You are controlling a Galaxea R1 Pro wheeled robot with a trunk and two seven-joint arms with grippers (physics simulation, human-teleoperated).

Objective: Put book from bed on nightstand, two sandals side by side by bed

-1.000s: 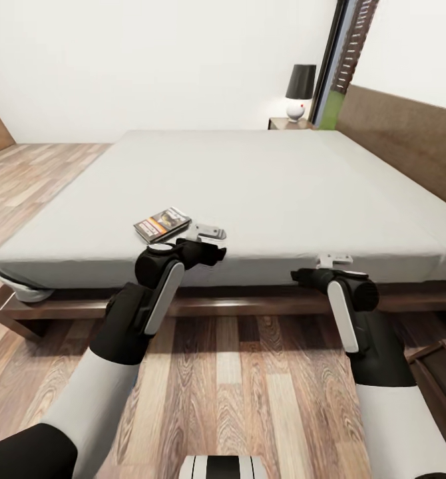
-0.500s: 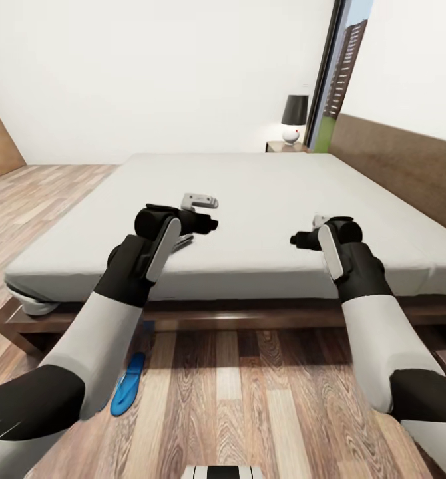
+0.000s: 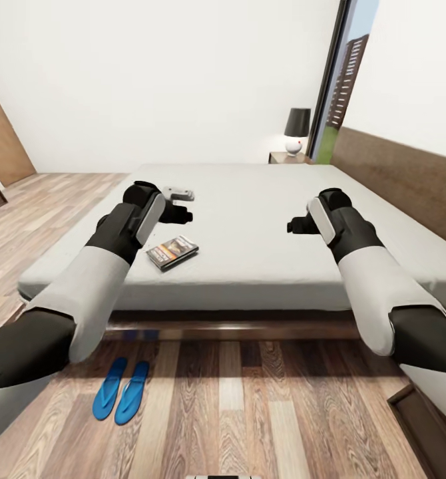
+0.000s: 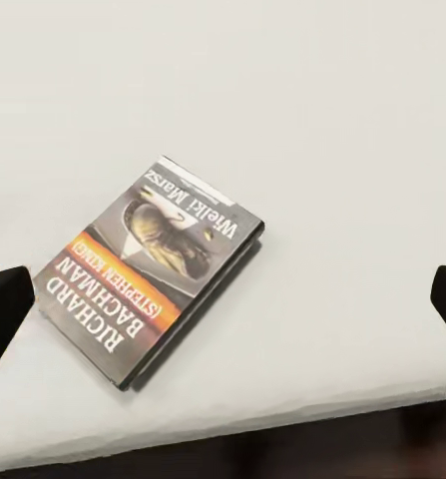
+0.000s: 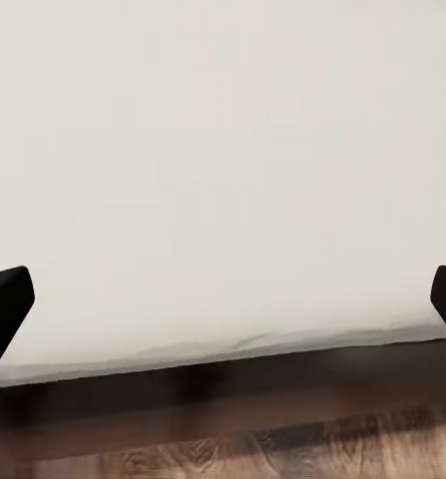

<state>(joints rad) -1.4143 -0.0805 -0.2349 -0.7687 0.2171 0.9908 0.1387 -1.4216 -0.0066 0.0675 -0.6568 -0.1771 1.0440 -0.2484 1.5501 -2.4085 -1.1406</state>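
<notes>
Robot arms were raised over a large grey bed (image 3: 263, 226), with a paperback book lying near its front edge.

The bed's pale mattress took up most of the room; a nightstand (image 3: 286, 158) with a black-shaded lamp (image 3: 296, 131) stood at its far corner by the headboard. Two blue sandals (image 3: 120, 389) lay side by side on the wood floor just beside the bed frame. The left gripper (image 3: 176, 205) hung above the book (image 3: 173, 251), jaws spread wide and empty; the right gripper (image 3: 296, 225) hovered over bare mattress, also spread wide, holding nothing. To grasp well, the left gripper likely needed to descend with the jaws straddling the book's narrow width, or draw it over the mattress edge. The cover (image 4: 153, 267) read "RICHARD BACHMAN (STEPHEN KING)" and "Wielki Marsz".
</notes>
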